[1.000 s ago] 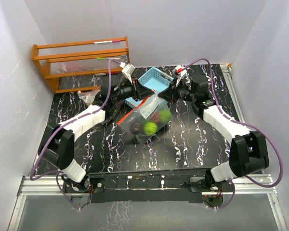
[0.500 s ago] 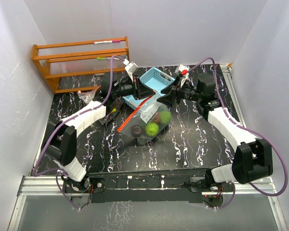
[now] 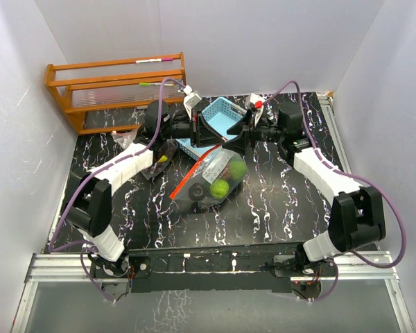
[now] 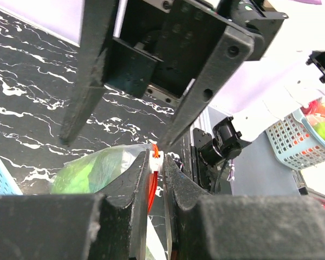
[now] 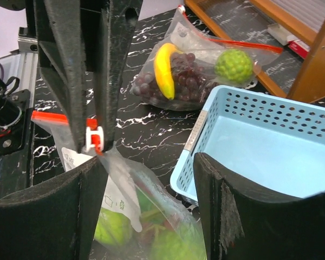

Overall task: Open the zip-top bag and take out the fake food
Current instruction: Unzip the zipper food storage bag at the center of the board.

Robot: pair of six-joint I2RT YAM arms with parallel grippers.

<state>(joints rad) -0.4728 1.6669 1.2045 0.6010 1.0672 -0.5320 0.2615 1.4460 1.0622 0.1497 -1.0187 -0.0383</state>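
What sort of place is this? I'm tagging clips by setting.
Probably a robotics lab test cell: white walls box in a black marbled table, a left arm and right arm sit at its near edge, and a bag holds plastic food.

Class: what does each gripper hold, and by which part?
The left gripper pinches the bag by its red zip strip; the right gripper holds nothing.

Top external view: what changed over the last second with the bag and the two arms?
The right arm swung slightly out to the right, then came back beside the zip-top bag. The right fingers now stand open, gripping nothing. The bag's zipped edge stretched toward the near left. Unchanged: left fingers shut on the bag's zip edge, blue basket, wooden rack.
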